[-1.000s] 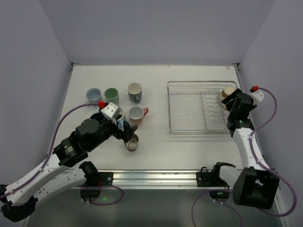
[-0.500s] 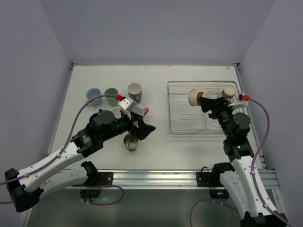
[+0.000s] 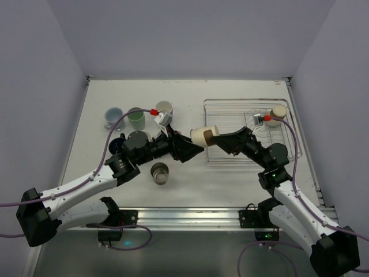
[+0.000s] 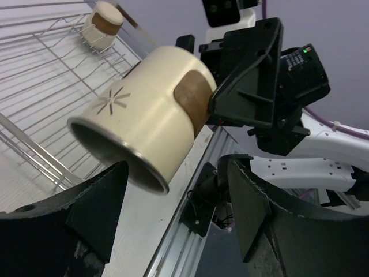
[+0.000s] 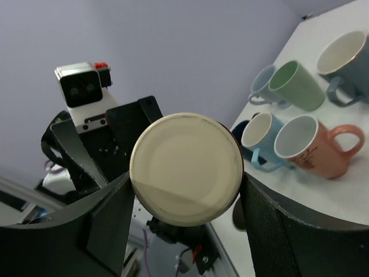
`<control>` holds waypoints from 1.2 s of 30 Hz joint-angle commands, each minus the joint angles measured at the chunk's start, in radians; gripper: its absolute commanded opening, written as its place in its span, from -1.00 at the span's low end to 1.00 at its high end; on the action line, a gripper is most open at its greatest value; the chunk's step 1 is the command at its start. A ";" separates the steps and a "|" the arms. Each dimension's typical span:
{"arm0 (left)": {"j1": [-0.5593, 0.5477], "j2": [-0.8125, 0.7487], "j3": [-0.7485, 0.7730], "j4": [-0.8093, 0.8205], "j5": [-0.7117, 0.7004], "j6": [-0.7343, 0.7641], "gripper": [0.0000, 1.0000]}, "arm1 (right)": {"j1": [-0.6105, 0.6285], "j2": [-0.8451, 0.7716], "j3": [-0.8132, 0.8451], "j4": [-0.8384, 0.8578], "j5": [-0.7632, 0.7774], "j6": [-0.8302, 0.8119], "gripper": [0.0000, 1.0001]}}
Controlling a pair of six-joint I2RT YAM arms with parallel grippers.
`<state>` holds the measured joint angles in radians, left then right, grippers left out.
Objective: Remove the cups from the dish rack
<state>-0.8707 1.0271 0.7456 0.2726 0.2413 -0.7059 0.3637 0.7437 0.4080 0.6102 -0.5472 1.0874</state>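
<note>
My right gripper (image 3: 215,138) is shut on a beige cup with a brown band (image 3: 203,135) and holds it on its side in the air, over the left edge of the silver wire dish rack (image 3: 230,159). In the right wrist view the cup's base (image 5: 184,167) sits between my fingers (image 5: 109,222). My left gripper (image 3: 196,149) is open and empty, its jaws wide, just left of and below the cup's open rim (image 4: 118,156). A second beige cup (image 3: 279,111) lies at the rack's far right corner.
Cups stand on the table left of the rack: light blue (image 3: 113,115), green (image 3: 136,117), grey-blue with a handle (image 3: 164,108), and a dull one (image 3: 159,172) near the front. The right wrist view also shows a salmon-pink mug (image 5: 314,147) and a blue one (image 5: 259,135).
My right gripper has carried the beige cup from the rack's right side leftward to its left edge. My left gripper has left the table cups and swung right to meet it.
</note>
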 commanded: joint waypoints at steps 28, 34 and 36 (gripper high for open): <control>0.003 0.010 0.448 -1.345 -0.292 0.264 -1.00 | 0.167 -0.013 0.103 -0.516 0.288 -0.426 0.98; -0.004 0.088 0.446 -1.365 -0.293 0.287 -1.00 | 0.166 -0.047 0.112 -0.578 0.352 -0.475 0.98; -0.013 0.117 0.445 -1.357 -0.287 0.293 -1.00 | 0.166 -0.046 0.107 -0.579 0.362 -0.480 0.98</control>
<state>-0.8719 1.1389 1.1797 -1.0367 -0.0658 -0.4610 0.5289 0.7055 0.4789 0.0765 -0.2481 0.6613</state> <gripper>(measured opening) 0.090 0.989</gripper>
